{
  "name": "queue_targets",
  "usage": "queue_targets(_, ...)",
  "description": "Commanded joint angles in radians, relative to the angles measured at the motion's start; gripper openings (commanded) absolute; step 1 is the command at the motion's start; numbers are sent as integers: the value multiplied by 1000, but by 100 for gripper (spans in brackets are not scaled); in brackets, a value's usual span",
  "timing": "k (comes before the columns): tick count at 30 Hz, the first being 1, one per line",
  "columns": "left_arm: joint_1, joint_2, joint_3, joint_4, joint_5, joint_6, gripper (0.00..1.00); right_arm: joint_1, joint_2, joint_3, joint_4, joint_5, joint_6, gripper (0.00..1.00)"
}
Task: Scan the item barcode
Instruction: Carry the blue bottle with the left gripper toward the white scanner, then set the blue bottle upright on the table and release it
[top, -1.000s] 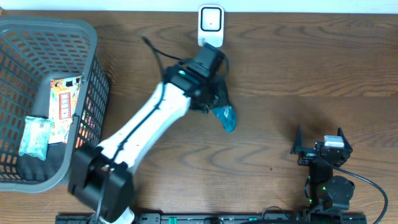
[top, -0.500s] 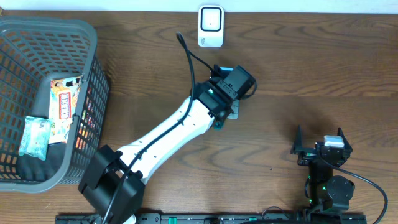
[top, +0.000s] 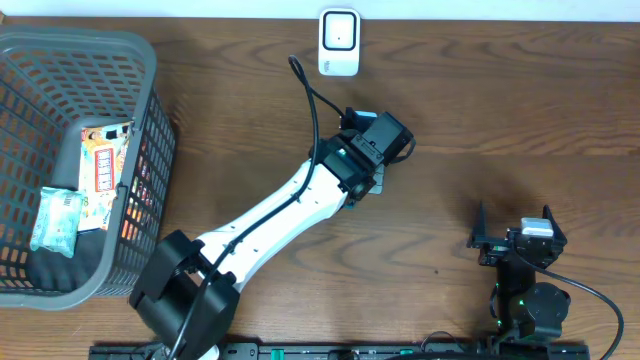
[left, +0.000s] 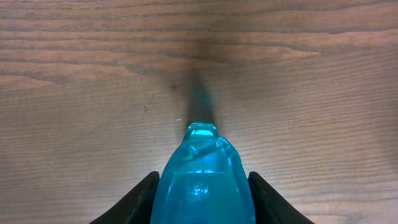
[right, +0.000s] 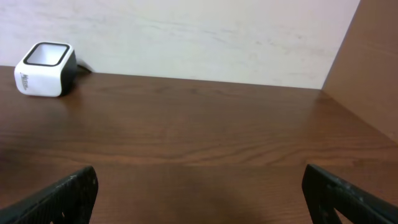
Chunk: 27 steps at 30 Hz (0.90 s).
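Blue item (left: 202, 190) pinched in L tool (left: 202, 179) | R tool (right: 202, 199) wide (front edge) | scanner (top: 339, 41) at far table (top: 500, 100) edge

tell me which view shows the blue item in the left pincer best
Left wrist view: the blue item fills the lower centre, translucent, narrowing to a tip, clamped in the left pincer. Overhead, the arm hides nearly all of it; only a teal sliver shows. The right wrist view misses it.

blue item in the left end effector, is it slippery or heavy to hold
The blue item looks glossy and smooth, so probably slippery. It tapers toward its tip, so it may creep out of the left end effector. Its see-through plastic suggests it is light.
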<state>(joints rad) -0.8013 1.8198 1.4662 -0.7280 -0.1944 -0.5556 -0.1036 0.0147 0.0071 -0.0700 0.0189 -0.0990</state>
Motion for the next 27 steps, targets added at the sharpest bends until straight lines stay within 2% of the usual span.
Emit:
queue_targets(1, 1, 32, 9, 14, -35, 0, 41, -7, -3, -2, -3, 5, -11, 99)
queue_targets(7, 1, 58, 9, 16, -35, -32, 42, -7, -3, -2, -3, 5, -11, 99)
queue_targets(13, 1, 58, 9, 15, -35, -32, 65, -7, -3, -2, -3, 5, -11, 99)
queue_targets(18, 2, 58, 10, 16, -35, -32, 92, -7, -3, -2, -3, 5, -11, 99)
queue_targets(20, 2, 58, 10, 15, -35, -32, 100, -7, -3, -2, -3, 5, -11, 99)
queue_targets(27, 3, 21, 14, 12, -35, -31, 98, -7, -3, -2, -3, 5, -11, 99)
